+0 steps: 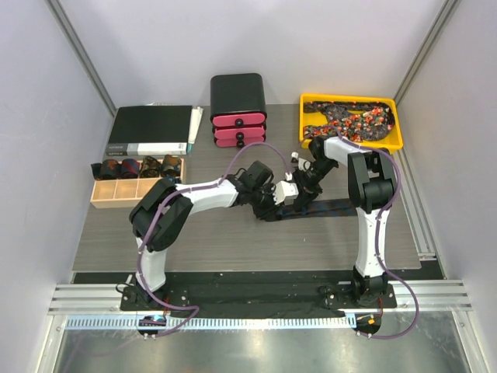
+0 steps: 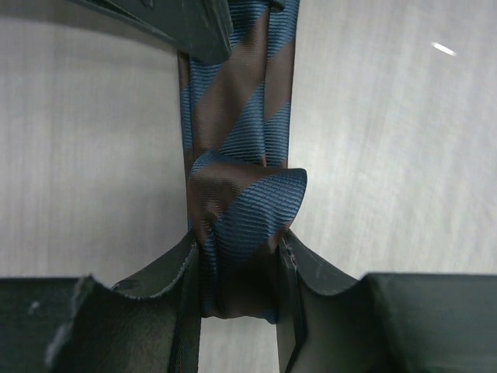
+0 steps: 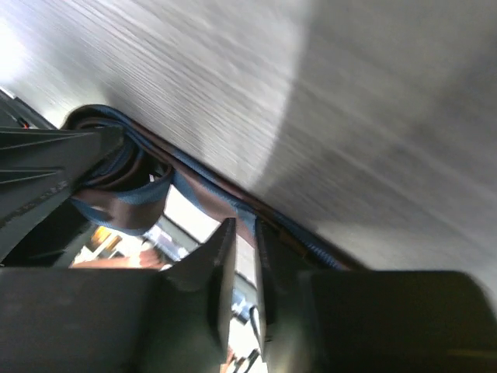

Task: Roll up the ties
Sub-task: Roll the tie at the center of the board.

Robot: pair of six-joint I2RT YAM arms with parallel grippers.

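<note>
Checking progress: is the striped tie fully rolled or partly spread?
Partly rolled. The left gripper clamps a small coil at one end of the tie; the rest lies flat on the table.

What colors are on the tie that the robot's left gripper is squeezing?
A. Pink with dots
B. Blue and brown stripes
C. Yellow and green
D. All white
B: in the left wrist view, the tie pinched in the left gripper shows slanted blue and brown stripes, and its end is folded over into a small roll.
</note>
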